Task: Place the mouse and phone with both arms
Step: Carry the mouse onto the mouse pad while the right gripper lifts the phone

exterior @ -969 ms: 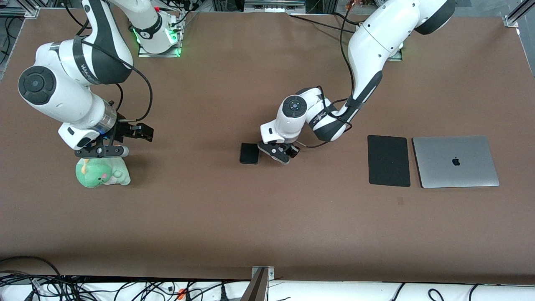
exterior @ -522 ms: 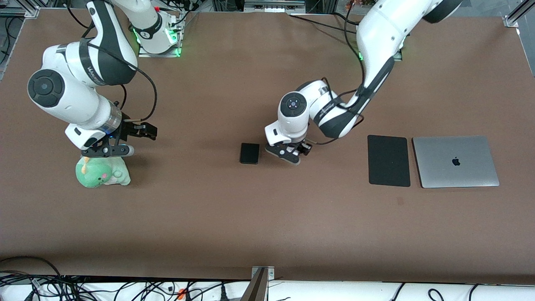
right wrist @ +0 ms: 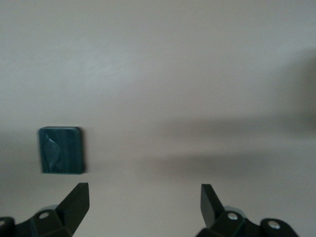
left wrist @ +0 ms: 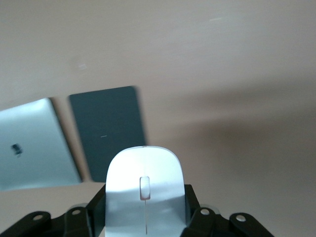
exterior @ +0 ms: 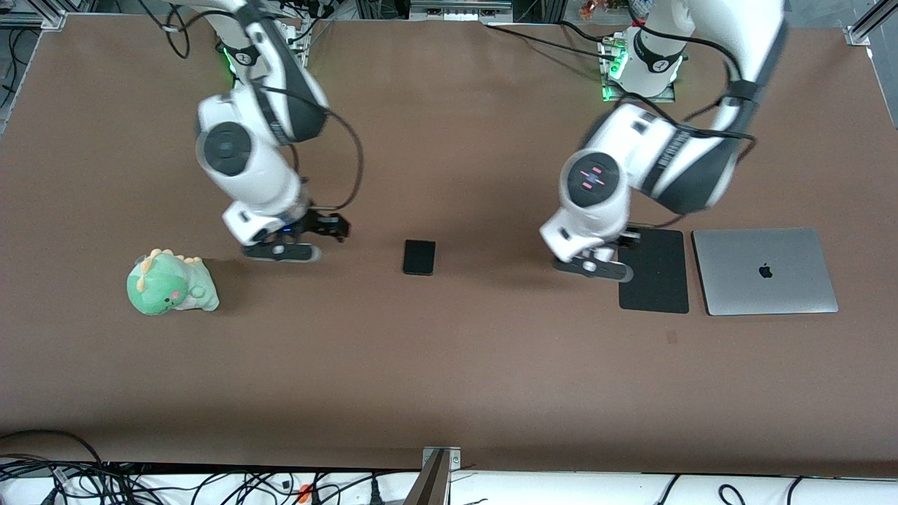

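The black phone lies flat on the brown table near its middle; it also shows in the right wrist view. My right gripper is open and empty, high over the table between the plush toy and the phone, apart from both; its fingers stand wide in the right wrist view. My left gripper is shut on the white mouse and holds it over the edge of the large black pad that faces the phone. In the front view the wrist hides most of the mouse.
A green plush dinosaur sits toward the right arm's end. A closed silver laptop lies beside the black pad at the left arm's end; pad and laptop both show in the left wrist view.
The right arm has swung from above the plush toy toward the phone. The left arm has moved from beside the phone to the black pad's edge, carrying the mouse.
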`<state>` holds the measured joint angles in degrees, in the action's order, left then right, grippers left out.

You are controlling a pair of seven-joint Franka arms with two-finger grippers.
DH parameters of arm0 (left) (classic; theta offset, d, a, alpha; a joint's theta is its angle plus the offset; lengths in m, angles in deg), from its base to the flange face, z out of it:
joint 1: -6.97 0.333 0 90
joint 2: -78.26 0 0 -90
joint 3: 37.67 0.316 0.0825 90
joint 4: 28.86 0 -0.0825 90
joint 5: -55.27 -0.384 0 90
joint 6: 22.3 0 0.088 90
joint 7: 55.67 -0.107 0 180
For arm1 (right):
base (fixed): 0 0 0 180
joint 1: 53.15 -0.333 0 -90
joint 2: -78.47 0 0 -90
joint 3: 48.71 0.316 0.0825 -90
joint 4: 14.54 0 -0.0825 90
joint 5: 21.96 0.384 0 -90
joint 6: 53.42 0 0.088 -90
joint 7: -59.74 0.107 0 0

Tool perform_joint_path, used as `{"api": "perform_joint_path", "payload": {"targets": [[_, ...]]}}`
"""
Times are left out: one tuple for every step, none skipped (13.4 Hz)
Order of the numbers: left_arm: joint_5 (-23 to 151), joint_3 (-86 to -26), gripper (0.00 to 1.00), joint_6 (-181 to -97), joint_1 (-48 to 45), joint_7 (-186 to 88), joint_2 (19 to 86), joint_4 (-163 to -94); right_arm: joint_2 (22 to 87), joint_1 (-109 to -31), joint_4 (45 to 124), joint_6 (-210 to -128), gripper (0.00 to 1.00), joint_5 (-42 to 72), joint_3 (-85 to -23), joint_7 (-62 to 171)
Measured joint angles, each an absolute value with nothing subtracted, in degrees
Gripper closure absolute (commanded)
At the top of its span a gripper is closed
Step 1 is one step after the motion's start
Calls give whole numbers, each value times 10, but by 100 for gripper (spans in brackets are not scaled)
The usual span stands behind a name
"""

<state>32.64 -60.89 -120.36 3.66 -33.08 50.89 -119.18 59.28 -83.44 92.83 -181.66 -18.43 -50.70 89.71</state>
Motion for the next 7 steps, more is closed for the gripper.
{"api": "perform_joint_path", "payload": {"targets": [[326,-609,73,-1203,70,-362,505,-1196,576,-859,928,-1837,0,-184,-507,920],[326,-608,70,-1205,100,-387,499,-1201,561,-882,928,-1855,0,-185,-507,943],[326,-608,67,-1213,127,-402,489,-1207,545,-901,927,-1875,0,-187,-507,963],[326,-608,67,-1227,151,-413,475,-1212,529,-917,925,-1896,0,-192,-507,981],[326,-608,67,-1246,171,-419,460,-1219,511,-928,921,-1915,0,-201,-507,998],[326,-608,67,-1272,187,-424,444,-1228,490,-937,913,-1931,0,-214,-507,1018],[326,-608,67,-1309,204,-433,432,-1245,468,-942,900,-1940,0,-228,-507,1038]]}}
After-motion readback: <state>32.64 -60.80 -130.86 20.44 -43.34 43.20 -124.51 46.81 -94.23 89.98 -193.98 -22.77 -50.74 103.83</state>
